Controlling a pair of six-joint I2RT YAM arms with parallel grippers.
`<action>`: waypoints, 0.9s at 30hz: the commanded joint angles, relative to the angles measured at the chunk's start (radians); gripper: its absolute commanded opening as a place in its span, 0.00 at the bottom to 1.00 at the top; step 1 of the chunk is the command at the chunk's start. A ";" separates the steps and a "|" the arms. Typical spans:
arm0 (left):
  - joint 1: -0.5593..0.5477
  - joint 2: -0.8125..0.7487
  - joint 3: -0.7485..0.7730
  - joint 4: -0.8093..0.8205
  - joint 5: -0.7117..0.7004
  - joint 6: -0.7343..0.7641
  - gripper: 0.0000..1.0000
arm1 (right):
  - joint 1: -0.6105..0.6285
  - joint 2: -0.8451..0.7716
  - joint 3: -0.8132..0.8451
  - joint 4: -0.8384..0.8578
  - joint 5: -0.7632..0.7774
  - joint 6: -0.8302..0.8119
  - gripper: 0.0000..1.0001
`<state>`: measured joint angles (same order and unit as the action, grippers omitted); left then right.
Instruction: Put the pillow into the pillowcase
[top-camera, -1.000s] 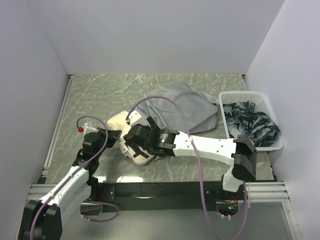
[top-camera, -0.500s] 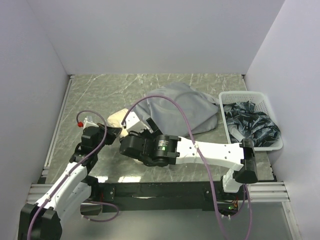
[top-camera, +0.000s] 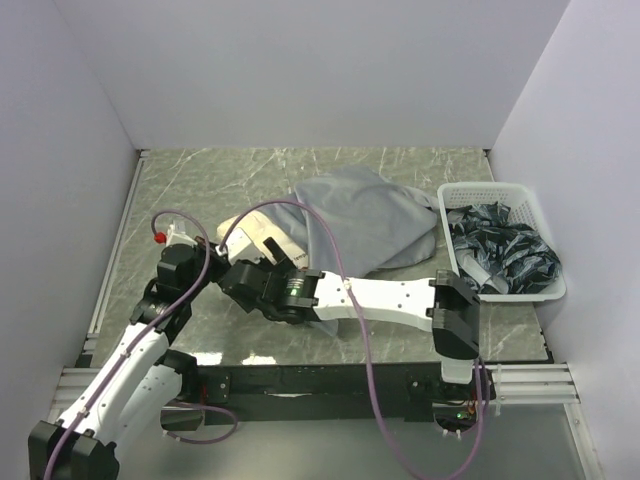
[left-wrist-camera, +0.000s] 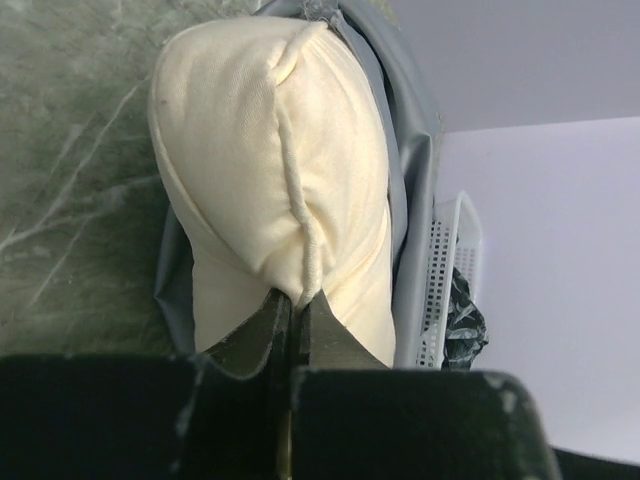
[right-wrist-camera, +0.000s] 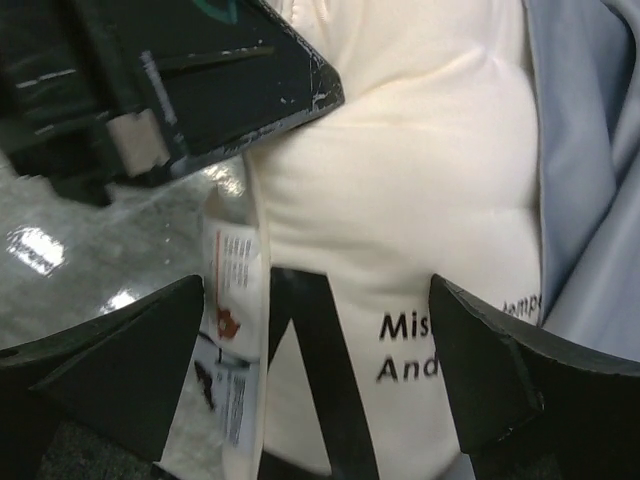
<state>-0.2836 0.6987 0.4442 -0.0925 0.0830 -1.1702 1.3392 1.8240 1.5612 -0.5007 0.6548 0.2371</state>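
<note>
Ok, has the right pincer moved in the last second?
Yes. The right pincer has slid left, farther away from the white basket.

Left arm (top-camera: 130, 355) comes up from its base and bends at the wrist, so the left gripper (left-wrist-camera: 295, 312) points off to the right, jaws squeezed tight on a seam of the pillow (left-wrist-camera: 270, 180). Right arm (top-camera: 385, 297) is stretched out low and long toward the left. The right gripper (right-wrist-camera: 318, 295) is spread wide, parked just beside the left one.
</note>
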 joint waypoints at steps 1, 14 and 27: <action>-0.019 -0.045 0.105 0.022 0.055 0.009 0.01 | -0.011 0.032 -0.019 0.076 0.038 0.001 1.00; -0.025 -0.054 0.166 0.002 0.052 -0.016 0.02 | -0.120 -0.135 -0.118 -0.009 0.103 0.094 0.00; -0.025 -0.134 0.235 -0.237 -0.219 -0.048 0.69 | -0.238 -0.365 -0.110 -0.068 -0.147 0.123 0.00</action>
<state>-0.3111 0.5831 0.6922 -0.2340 -0.0185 -1.1881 1.1309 1.5528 1.4376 -0.5674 0.5446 0.3363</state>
